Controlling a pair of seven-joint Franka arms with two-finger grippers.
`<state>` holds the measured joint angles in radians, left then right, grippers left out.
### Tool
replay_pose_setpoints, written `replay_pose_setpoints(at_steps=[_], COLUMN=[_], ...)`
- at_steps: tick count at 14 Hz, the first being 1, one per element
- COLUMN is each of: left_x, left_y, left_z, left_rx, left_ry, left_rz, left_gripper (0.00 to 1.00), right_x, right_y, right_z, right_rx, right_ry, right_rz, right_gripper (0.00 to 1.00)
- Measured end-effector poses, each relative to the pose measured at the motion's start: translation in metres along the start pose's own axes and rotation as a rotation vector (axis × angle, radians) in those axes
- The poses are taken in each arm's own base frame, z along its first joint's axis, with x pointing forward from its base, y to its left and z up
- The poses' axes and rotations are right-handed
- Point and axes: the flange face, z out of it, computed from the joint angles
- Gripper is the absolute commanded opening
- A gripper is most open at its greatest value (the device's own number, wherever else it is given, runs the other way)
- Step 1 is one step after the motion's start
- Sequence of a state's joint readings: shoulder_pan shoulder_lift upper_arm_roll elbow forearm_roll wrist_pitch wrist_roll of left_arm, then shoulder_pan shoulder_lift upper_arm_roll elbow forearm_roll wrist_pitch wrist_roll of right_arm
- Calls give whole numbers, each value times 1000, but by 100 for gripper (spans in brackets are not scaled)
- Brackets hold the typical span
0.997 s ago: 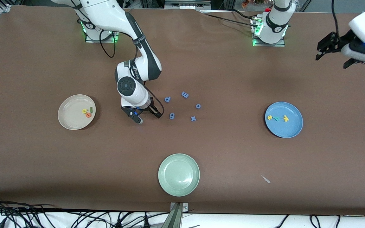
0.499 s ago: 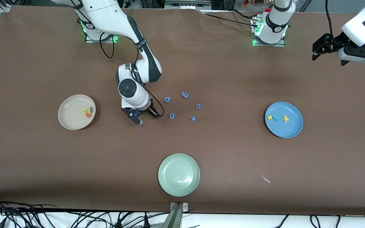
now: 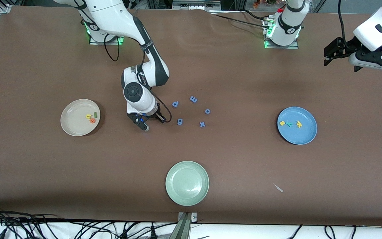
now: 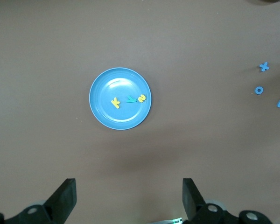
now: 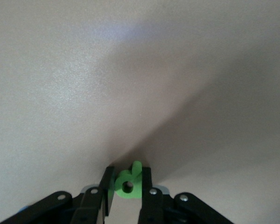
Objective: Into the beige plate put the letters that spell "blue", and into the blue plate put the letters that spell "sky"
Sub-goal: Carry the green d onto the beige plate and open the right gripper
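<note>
On the brown worktop (image 3: 230,156), the right hand (image 5: 127,186) was clamped on the green b (image 5: 127,182); the left hand (image 4: 128,200) hung spread above the blue plate (image 4: 100,109).

A: Robotics lab. Brown-covered surface (image 3: 244,159), two white arm bases (image 3: 282,31) bolted along its edge, green status lights glowing.

B: Agreed. Loose cables (image 3: 28,225) tangled beside that surface, aluminium framing (image 3: 185,225) nearby.

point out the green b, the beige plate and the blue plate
green b (image 5: 127,185): right wrist view, its round bowl, between the right pincer's fingers.
beige plate (image 3: 73,116): front view, inner floor.
blue plate (image 3: 302,136): front view, inner floor.
</note>
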<state>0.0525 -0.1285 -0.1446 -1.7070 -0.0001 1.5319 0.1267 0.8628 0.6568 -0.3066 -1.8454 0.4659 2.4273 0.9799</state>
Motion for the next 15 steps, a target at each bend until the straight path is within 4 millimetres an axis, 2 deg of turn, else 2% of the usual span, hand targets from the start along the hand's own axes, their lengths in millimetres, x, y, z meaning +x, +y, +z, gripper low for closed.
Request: replay_pose_setpoints(at_steps=[3,4,6,8,10,12,13,14,15], left_x=[6,6,6,6,6,6,6,6,6], left_y=[-1,-2,-2,-1,-1,-1,-1,-1,-1], left_z=[3,3,3,2,2,2,2,2,2], left_rx=[-3,-4,-3,-3,-3,-3,-3,-3,-3], left_ry=[-6,-8,-8,-7,-7,-7,-7,-7,-7], left_rz=[-11,-22,-40,-74,-105,-115,-118,-118,-119], left_gripper=[100,100,100,100,100,100,100,100,100], right_x=[3,12,46,96,148,192,207,217,223], right_y=[-1,1,16,46,94,148,171,187,198], right_z=[-4,-10,-31,-64,-90,-99,-98,-97,-93], right_rx=[-13,-33,-87,-113,-131,-145,-152,-159,-166], right_ry=[-9,-17,-50,-75,-110,-134,-144,-153,-160], right_rz=[-66,-106,-240,-379,-525,-633,-658,-663,-655], right_gripper=[0,0,0,0,0,0,0,2,9])
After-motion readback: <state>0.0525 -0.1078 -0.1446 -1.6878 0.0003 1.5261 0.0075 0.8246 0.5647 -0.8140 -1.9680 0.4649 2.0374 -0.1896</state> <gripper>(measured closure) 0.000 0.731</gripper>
